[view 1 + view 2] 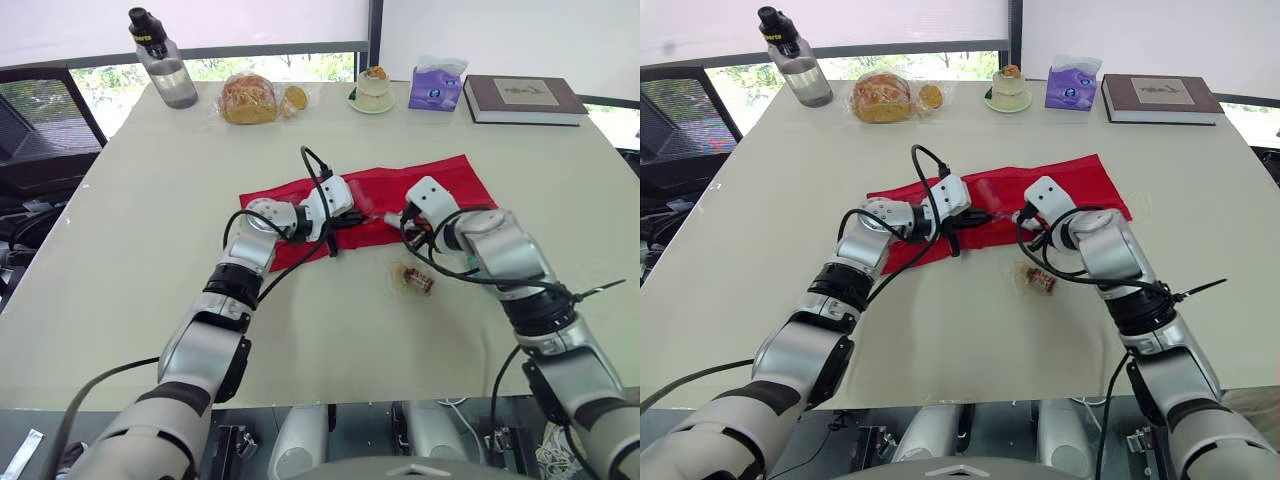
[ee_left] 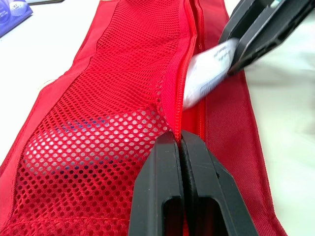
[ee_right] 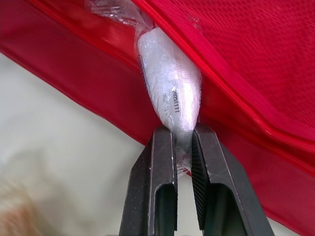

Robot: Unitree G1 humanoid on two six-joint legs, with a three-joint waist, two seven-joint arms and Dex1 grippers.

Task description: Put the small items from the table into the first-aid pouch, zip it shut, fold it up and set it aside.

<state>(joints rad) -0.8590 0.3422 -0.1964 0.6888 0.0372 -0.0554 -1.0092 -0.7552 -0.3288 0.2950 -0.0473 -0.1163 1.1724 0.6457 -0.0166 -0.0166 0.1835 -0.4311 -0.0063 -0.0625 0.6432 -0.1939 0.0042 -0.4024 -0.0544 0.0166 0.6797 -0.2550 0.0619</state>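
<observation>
The red first-aid pouch (image 1: 440, 180) lies unfolded across the middle of the table. My left gripper (image 2: 179, 140) is shut on the zipper edge of its mesh pocket (image 2: 128, 64), holding that edge up. From the other side, my right gripper (image 3: 183, 132) is shut on a white sealed packet (image 3: 167, 83), whose far end sits inside the pocket opening under the zipper edge. A pale item (image 2: 74, 142) shows through the mesh. One small clear-wrapped item (image 1: 412, 279) lies on the table just in front of the pouch, beside my right wrist.
Along the far edge stand a water bottle (image 1: 165, 65), bagged bread (image 1: 250, 98), a small dish with a cup (image 1: 373, 88), a purple tissue pack (image 1: 436, 88) and a book (image 1: 522, 98). A black chair (image 1: 40, 130) is at the left.
</observation>
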